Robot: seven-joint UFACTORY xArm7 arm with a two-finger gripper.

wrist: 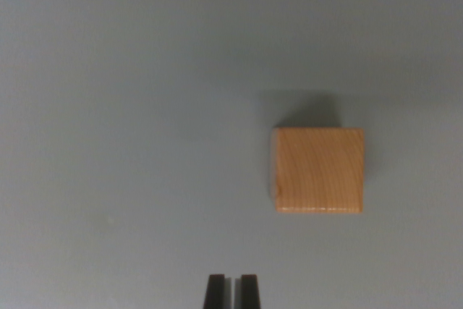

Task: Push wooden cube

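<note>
Item one, gripper (pixel 231 291): two dark fingertips enter at the bottom edge of the wrist view, just left of centre, standing parallel with only a thin slit of grey between them, so the claw is pressed nearly together; nothing is pinched and the tips touch no object. Item two, wooden cube (pixel 318 170): pale, with curved grain lines on its upper face, sitting flat on the surface right of centre, above and toward the wrist view's right of the fingertips, well apart from them; its edges run roughly square to the frame, and a soft shadow lies along its top edge. Item three, grey surface (pixel 116 106): plain, matte and uniform, with bare room on all four sides of the cube, widest toward the wrist view's left, narrower toward the right edge.
</note>
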